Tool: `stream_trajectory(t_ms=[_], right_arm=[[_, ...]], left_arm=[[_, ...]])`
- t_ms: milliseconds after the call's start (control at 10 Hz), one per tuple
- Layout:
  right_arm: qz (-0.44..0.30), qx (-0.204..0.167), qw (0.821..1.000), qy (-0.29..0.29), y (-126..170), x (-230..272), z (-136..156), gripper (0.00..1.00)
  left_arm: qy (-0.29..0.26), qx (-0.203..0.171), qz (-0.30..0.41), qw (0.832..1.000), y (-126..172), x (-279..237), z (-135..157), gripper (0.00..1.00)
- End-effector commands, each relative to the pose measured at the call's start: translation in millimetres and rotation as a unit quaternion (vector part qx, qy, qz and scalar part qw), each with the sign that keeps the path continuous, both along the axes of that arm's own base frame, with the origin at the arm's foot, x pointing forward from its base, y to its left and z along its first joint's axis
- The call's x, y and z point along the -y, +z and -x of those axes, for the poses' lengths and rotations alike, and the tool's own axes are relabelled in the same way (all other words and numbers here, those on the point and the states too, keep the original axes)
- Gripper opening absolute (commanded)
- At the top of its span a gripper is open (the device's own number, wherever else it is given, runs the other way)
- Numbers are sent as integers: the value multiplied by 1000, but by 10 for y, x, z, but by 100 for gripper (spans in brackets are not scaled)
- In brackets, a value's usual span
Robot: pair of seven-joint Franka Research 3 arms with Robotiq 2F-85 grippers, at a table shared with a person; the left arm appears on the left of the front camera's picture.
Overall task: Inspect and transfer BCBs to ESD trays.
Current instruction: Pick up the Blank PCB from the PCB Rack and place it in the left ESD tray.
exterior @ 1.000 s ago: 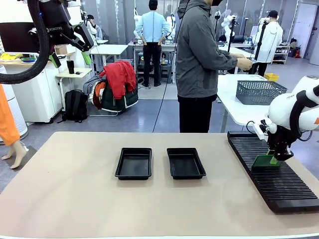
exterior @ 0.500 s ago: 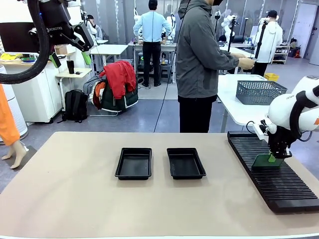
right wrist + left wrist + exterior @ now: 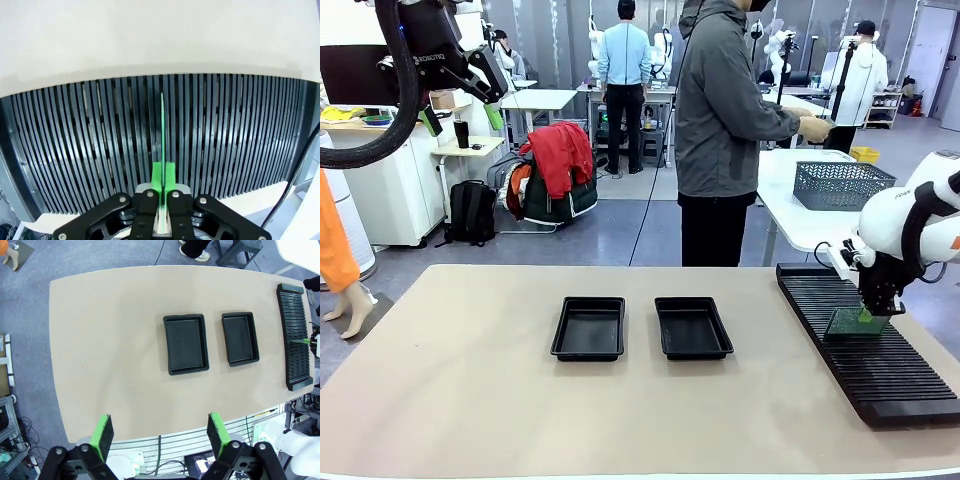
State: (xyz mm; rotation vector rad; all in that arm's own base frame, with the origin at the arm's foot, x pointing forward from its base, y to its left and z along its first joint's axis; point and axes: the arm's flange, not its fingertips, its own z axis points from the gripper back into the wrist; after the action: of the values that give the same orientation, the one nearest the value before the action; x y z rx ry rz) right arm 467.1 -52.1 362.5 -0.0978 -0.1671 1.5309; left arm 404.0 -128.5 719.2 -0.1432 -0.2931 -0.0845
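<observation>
My right gripper (image 3: 868,314) is shut on the top edge of a thin green BCB (image 3: 844,322), held upright in the slots of the long black ribbed rack (image 3: 880,370) at the table's right. In the right wrist view the BCB (image 3: 162,125) runs edge-on from between the shut green pads (image 3: 163,175) over the rack (image 3: 75,140). Two black ESD trays (image 3: 588,328) (image 3: 692,327) lie empty at mid-table. My left gripper (image 3: 462,118) hangs open high at the upper left; its wrist view looks down between its fingers (image 3: 103,435) on both trays (image 3: 186,344) (image 3: 240,338) and the rack (image 3: 295,335).
A person in a grey jacket (image 3: 720,110) stands at the far side, turned toward a white side table with a grey wire basket (image 3: 840,184). Bare tan tabletop (image 3: 470,400) lies around and in front of the trays.
The right gripper has closed on the BCB. The left arm has not moved.
</observation>
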Motion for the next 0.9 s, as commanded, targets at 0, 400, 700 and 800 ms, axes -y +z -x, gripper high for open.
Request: stream_trajectory(t_ms=[0, 400, 700, 800], right_arm=[[17, 17, 1000, -8, 215, -22, -4, 0], [19, 22, 999, -13, 1113, -21, 22, 0], [5, 15, 1000, -1, 1821, -4, 36, 0], [2, 9, 1000, -3, 1998, 22, 29, 0]], left_arm=[[0, 1, -1, 1000, 3, -1, 6, 100], [0, 1, -1, 1000, 3, -1, 6, 100], [0, 1, -1, 1000, 3, -1, 6, 100], [0, 1, -1, 1000, 3, -1, 6, 100]])
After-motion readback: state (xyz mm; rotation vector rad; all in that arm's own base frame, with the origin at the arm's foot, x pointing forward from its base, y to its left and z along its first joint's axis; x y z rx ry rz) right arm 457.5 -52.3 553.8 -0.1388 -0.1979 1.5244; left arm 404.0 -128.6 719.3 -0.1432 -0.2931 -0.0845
